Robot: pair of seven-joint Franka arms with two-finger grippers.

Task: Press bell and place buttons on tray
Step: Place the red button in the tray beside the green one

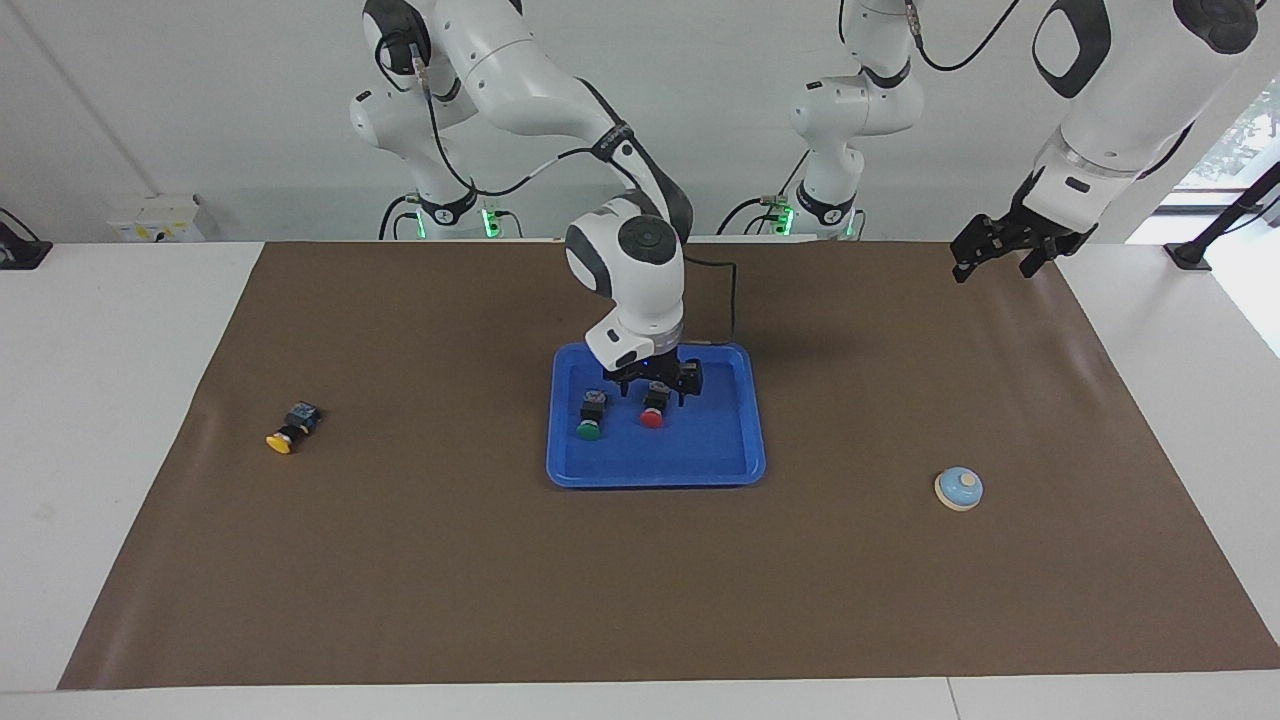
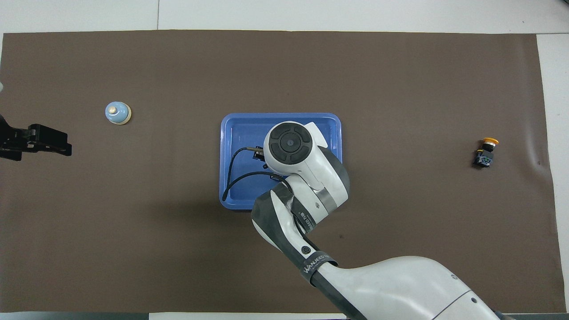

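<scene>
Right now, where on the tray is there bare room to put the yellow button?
The tray is bare along the edge farthest from the robots, and toward the left arm's end. Crowded: the half nearer the robots, where the green button and red button lie under the right tool. The yellow button lies on the mat.

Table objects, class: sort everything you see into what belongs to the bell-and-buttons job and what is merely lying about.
Job: bell; yellow button; green button; red button; tray.
Lying about: brown mat; nothing else on it.
</scene>
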